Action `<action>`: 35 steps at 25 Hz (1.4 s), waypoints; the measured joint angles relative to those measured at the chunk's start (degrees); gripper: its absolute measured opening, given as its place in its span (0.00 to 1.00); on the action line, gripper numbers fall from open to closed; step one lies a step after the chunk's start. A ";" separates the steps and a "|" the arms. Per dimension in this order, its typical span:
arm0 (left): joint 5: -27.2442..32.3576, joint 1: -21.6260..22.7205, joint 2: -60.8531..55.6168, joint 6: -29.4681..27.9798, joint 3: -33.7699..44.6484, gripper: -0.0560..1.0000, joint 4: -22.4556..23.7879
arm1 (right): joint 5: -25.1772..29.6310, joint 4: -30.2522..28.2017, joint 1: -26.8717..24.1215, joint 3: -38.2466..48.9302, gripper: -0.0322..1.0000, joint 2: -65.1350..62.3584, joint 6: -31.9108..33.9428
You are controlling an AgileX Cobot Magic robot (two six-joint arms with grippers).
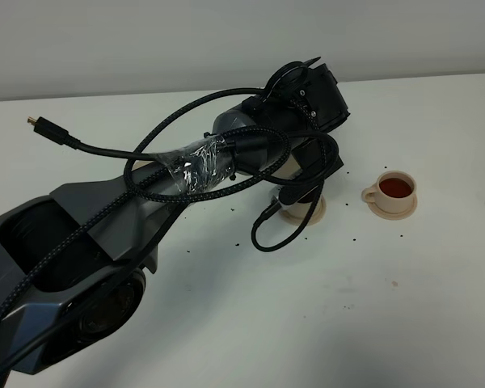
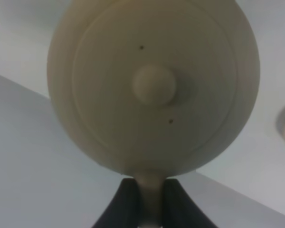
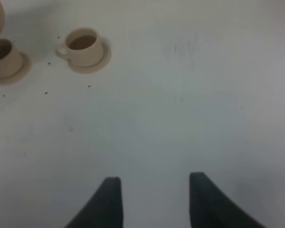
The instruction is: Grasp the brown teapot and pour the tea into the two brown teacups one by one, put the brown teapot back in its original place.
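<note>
Over the near teacup (image 3: 1, 58), the left gripper (image 2: 151, 199), pinching the brown teapot's (image 2: 154, 85) handle, seems mid-pour; the far teacup (image 1: 394, 191) is full, so next comes levelling and returning the teapot.

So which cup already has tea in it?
Look at the white table, to the right of the big black robot arm. Alone on its little saucer sits a tan teacup with reddish-brown tea inside. The other cup hides under the arm.

table (image 1: 307, 307): white | dark specks (image 1: 226, 208): scattered on the tabletop
</note>
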 joint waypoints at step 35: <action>8.87 10.05 -5.06 -17.66 0.00 0.17 -21.87 | 0.00 0.00 0.00 0.00 0.36 0.00 0.00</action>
